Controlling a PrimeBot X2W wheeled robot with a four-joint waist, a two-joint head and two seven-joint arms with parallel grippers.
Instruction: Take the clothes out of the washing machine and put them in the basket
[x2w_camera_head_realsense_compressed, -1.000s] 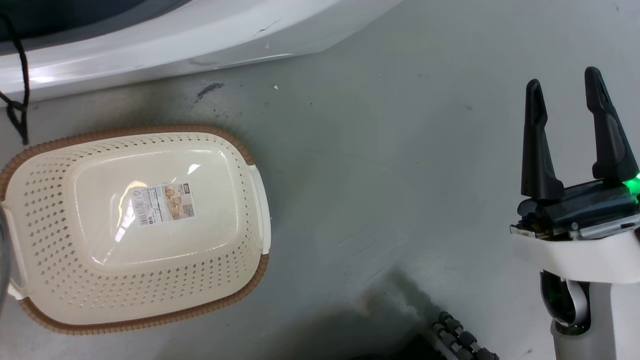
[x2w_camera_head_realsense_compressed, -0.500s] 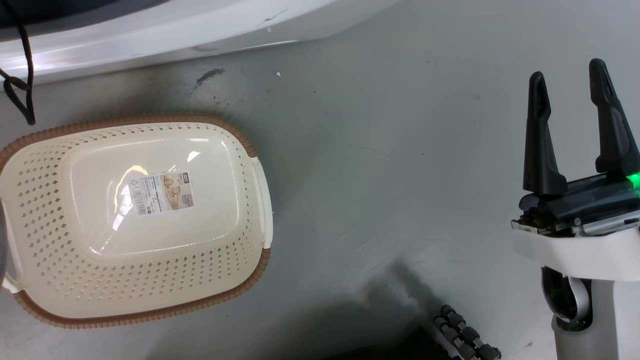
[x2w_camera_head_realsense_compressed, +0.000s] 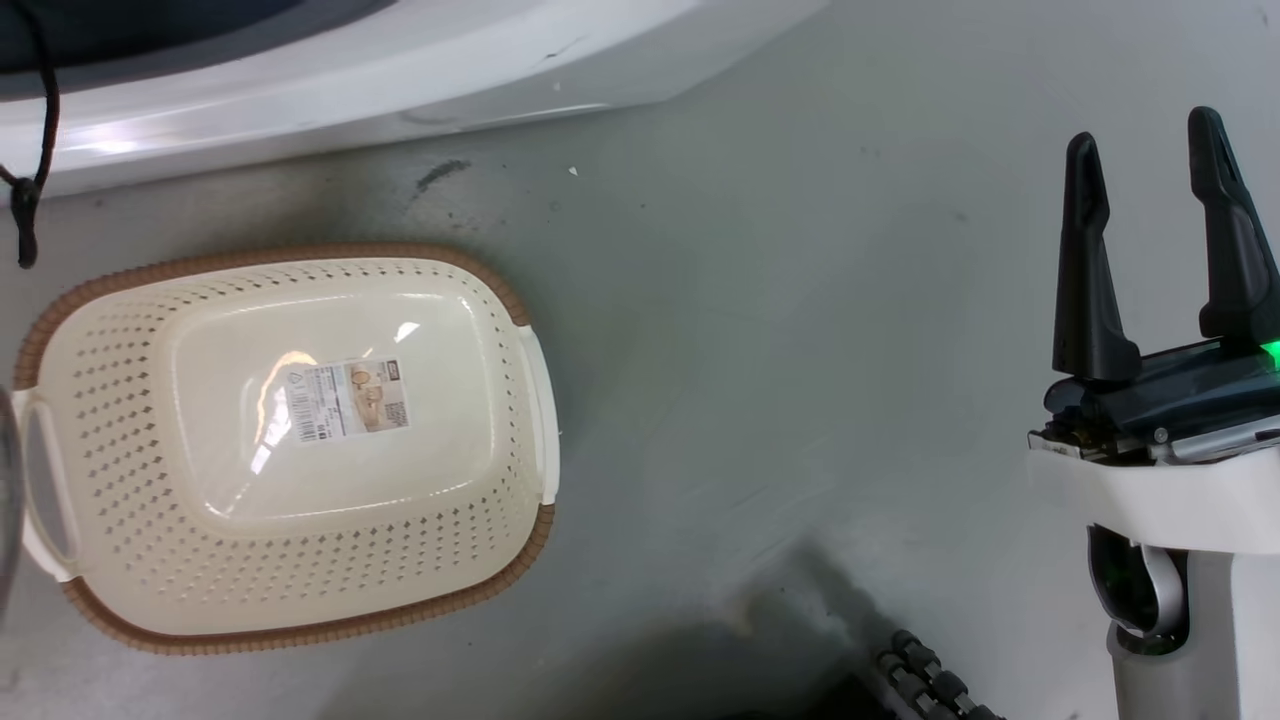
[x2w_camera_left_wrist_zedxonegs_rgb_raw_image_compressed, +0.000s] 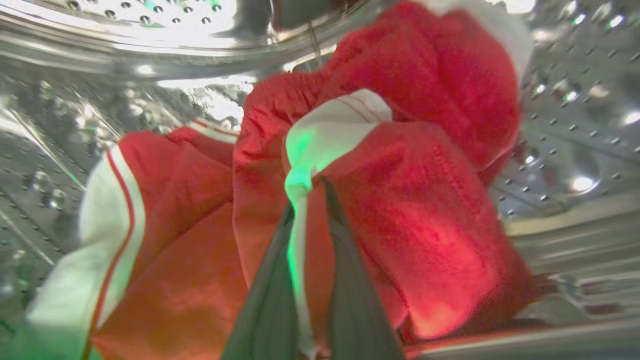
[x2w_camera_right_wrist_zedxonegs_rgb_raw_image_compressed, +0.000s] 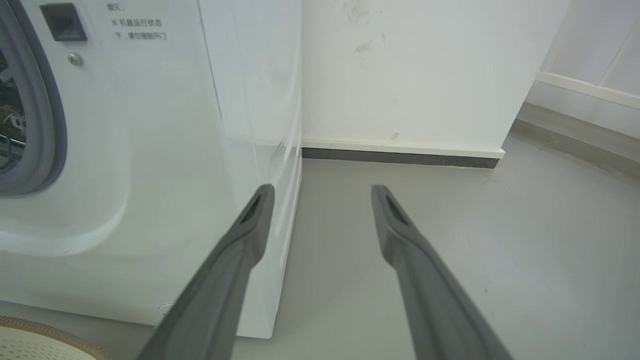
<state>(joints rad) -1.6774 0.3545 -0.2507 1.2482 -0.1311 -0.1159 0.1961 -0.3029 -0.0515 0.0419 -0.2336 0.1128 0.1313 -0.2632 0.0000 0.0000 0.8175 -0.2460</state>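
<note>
two dark fingers of the left gripper (x2w_camera_left_wrist_zedxonegs_rgb_raw_image_compressed: 307, 197) are squeezed together on a white fold of the clothes (x2w_camera_left_wrist_zedxonegs_rgb_raw_image_compressed: 425, 200). this happens deep inside the shiny steel drum (x2w_camera_left_wrist_zedxonegs_rgb_raw_image_compressed: 575, 125) of the washing machine (x2w_camera_right_wrist_zedxonegs_rgb_raw_image_compressed: 150, 150). a big red bunch sits just past the fingertips and off to their right. a red and white striped part hangs off to their left. all of it touches the drum wall around the gripper.

i think the step now is to pull the clothes out through the round door. the pinch holds only a thin bit of cloth, so the pull should be slow and straight back. a quick tug could make the fold slip free. the loose striped part may drag behind or catch on the door rim. so the arm should lift a little before it backs out.

one container is full and one has nothing in it. the drum holds all the clothes i can see. the basket (x2w_camera_head_realsense_compressed: 120, 400) sits on the grey floor (x2w_camera_head_realsense_compressed: 750, 350), well off to the left of the right gripper (x2w_camera_head_realsense_compressed: 1145, 130). only a paper label (x2w_camera_head_realsense_compressed: 347, 400) shows on its bottom.

the right gripper hangs over bare floor with its fingers wide apart and nothing between them. the washing machine stands ahead of it and to its left.
</note>
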